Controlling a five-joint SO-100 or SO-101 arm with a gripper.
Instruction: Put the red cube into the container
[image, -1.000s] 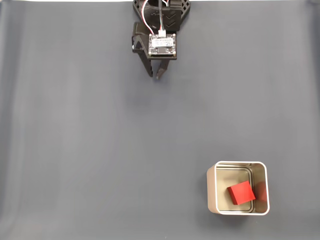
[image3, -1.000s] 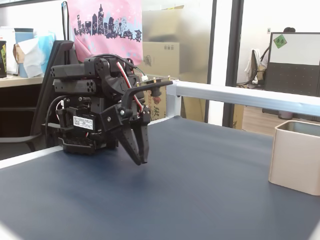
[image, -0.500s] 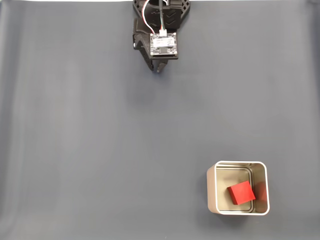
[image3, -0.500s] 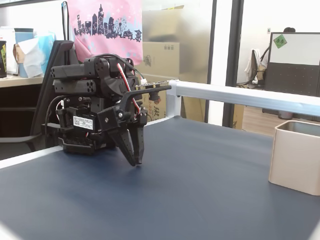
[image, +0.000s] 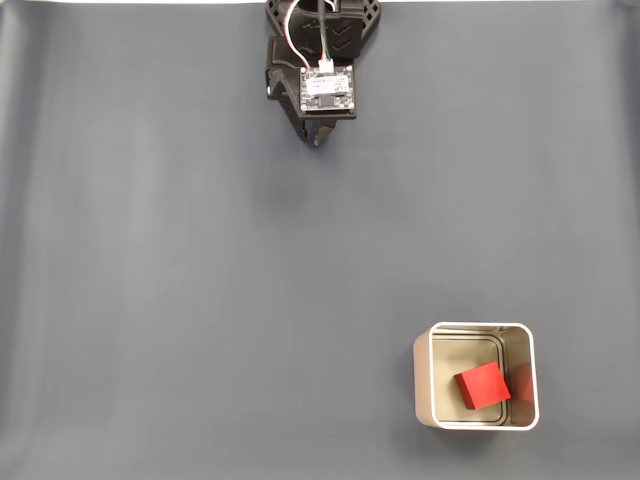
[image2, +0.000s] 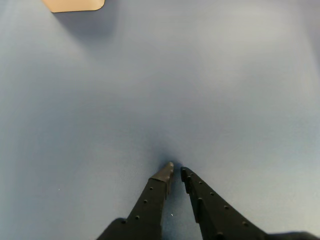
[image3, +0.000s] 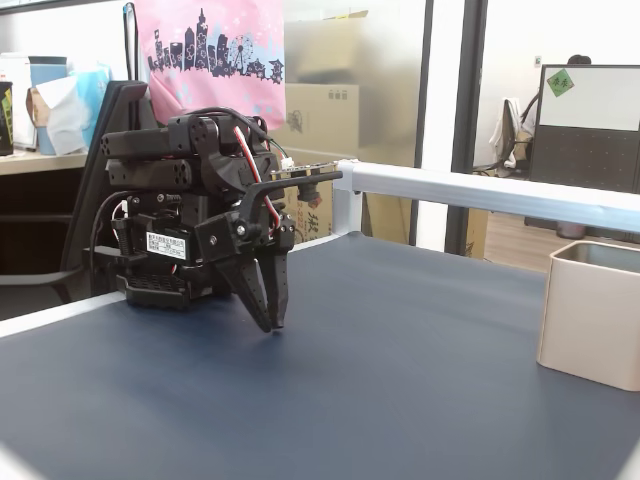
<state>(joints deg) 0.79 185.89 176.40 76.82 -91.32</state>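
Folded back and closing up, the arm has pulled its gripper (image: 315, 140) in toward the base over the last second, and the jaws, parted a second ago, have come nearly together. Since half a second ago it has hardly shifted. Now the gripper (image3: 272, 322) points down at the bench (image3: 400, 400), tips just above the dark blue surface, with nothing between them. From the wrist view the two black fingers (image2: 150, 200) sit almost tip to tip, only a thin slit between them, the gripper (image2: 177, 171) holding nothing at all.

Out from there, bare bench (image: 200, 300) all the way across. Well apart from the arm, at the lower right of the top-down fixed view, sits the container (image: 423, 375), square with rounded corners. And there's the cube (image: 482, 386), red, lying on the container's floor, turned slightly askew to the walls, nearer the right wall. The side-on fixed view shows the container (image3: 590, 320) at the right edge, upright, its inside hidden. A corner of the container (image2: 75, 4) peeks in at the top left of the wrist view.
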